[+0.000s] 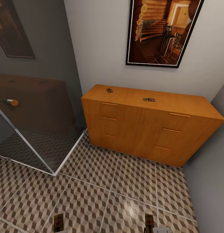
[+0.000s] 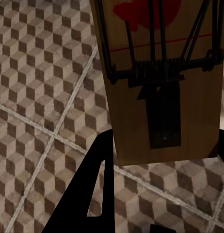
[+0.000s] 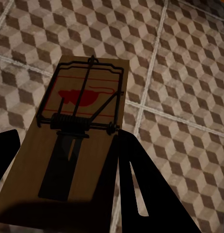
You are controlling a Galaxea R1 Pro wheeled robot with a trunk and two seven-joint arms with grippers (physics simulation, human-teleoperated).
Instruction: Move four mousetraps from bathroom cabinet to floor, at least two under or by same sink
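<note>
The orange-brown cabinet stands against the far wall, and two mousetraps lie on its flat top. Two more mousetraps hang low at the near edge of the head view, above the cube-patterned bathroom floor. My left gripper is shut on one tan mousetrap, its black fingers on either side of the board. A second mousetrap with a red spot sits in my right gripper, which is shut on it. The sink is out of view.
A glass shower enclosure with a round handle fills the left side. A framed picture hangs above the cabinet. A grey wall closes the right side. Open tiled floor lies between me and the cabinet.
</note>
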